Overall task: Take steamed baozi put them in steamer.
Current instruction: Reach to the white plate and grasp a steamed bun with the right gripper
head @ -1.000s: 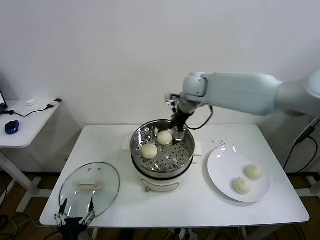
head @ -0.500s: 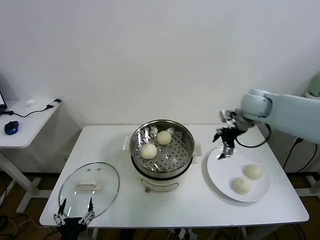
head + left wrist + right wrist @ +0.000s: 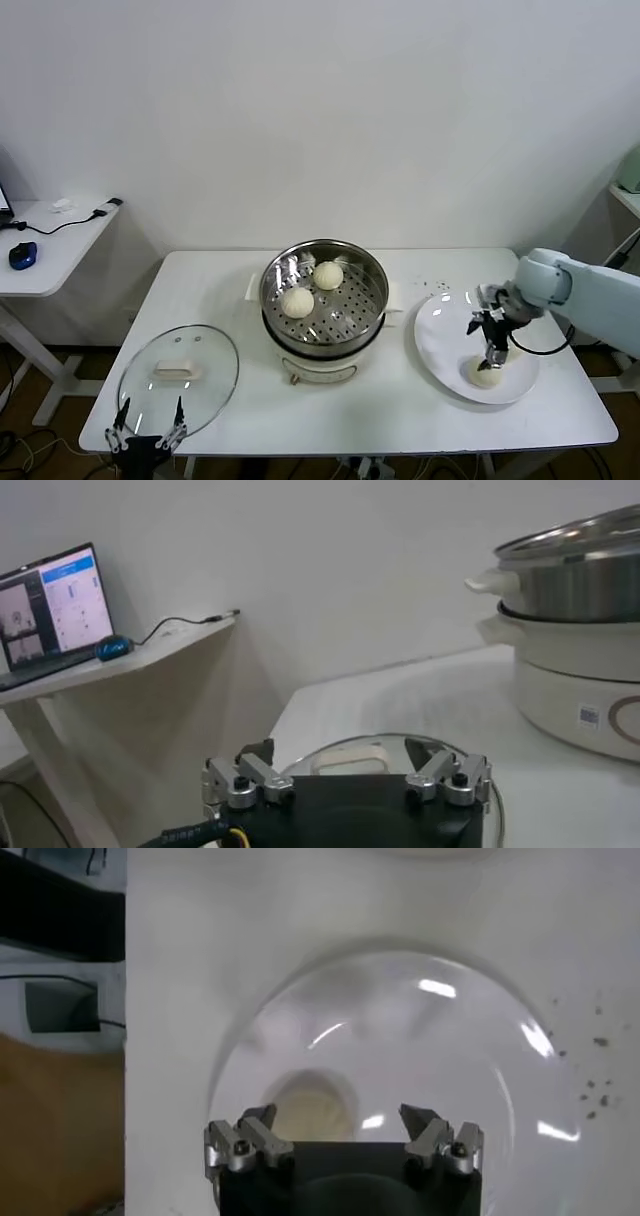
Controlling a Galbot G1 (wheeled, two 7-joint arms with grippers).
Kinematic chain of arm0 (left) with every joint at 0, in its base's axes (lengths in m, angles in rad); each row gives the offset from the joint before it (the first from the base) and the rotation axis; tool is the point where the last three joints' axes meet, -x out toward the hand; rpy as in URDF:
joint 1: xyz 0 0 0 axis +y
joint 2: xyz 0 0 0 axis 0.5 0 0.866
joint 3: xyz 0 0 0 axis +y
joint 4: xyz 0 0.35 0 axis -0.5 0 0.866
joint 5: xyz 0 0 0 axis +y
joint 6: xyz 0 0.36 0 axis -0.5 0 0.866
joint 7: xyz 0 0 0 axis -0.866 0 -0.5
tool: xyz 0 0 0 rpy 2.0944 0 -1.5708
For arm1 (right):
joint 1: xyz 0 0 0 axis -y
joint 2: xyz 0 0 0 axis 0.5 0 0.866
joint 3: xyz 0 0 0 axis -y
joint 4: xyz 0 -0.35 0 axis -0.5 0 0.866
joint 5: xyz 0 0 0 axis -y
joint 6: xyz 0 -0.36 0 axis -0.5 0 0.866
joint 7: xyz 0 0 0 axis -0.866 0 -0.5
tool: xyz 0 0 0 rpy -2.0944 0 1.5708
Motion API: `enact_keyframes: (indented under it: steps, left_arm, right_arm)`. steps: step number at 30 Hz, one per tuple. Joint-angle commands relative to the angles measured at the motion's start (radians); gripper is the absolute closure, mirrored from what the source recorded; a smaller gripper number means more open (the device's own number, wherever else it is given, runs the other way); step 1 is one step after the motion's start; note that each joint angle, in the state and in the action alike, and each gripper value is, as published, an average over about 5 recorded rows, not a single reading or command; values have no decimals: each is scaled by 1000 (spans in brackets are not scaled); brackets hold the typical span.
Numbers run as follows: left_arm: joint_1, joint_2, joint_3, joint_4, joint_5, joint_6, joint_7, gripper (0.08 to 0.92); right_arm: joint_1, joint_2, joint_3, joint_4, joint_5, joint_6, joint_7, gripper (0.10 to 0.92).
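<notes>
From the head camera I see my right pincer (image 3: 491, 347) at the right of the frame, hanging low over the white plate (image 3: 440, 345) with its fingers spread wide and nothing between them; it sits just above a steamed baozi (image 3: 485, 375) on the near part of the plate, and I cannot tell whether the fingertips touch the dough. The right wrist camera looks straight down on that plate (image 3: 470, 1048), both fingers (image 3: 250, 1143) apart, with a cream bun (image 3: 312, 1114) partly showing just ahead of the pincer body (image 3: 345, 1148). I can make out a second bun only partly on the plate from the head view, since the arm covers some of it. The steamer (image 3: 372, 305) stands at the centre of the counter (image 3: 400, 410) on its white cooker base (image 3: 320, 368), and two baozi lie on its perforated floor, one toward the back (image 3: 328, 275) and one nearer and to the left (image 3: 297, 301), close together. My left pincer (image 3: 148, 442) is parked at the lower left edge of the frame, open and empty, just beside the near rim of the glass lid (image 3: 179, 377) lying flat on the counter; its wrist camera shows the spread fingers (image 3: 240, 783), the lid's handle (image 3: 349, 759) and the steamer (image 3: 575, 575) off to one side
</notes>
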Motion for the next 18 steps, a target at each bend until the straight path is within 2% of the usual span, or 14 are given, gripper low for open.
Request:
enact_keyframes:
  steps: [1,13,18]
  left_arm:
    - [4,0,-3,4,11,-1,0,177]
    - [2,-6,-3,22,22,-7,-3,177]
    - [2,-7,-3,24,26,-8,-4,177]
  right_arm:
    - [-159,-13,116,-52,-96,7,-4,203]
    - [-157,4,116,-70,-100,7,-24,216]
    - [-157,11,118,-77,-103,8,-29,315]
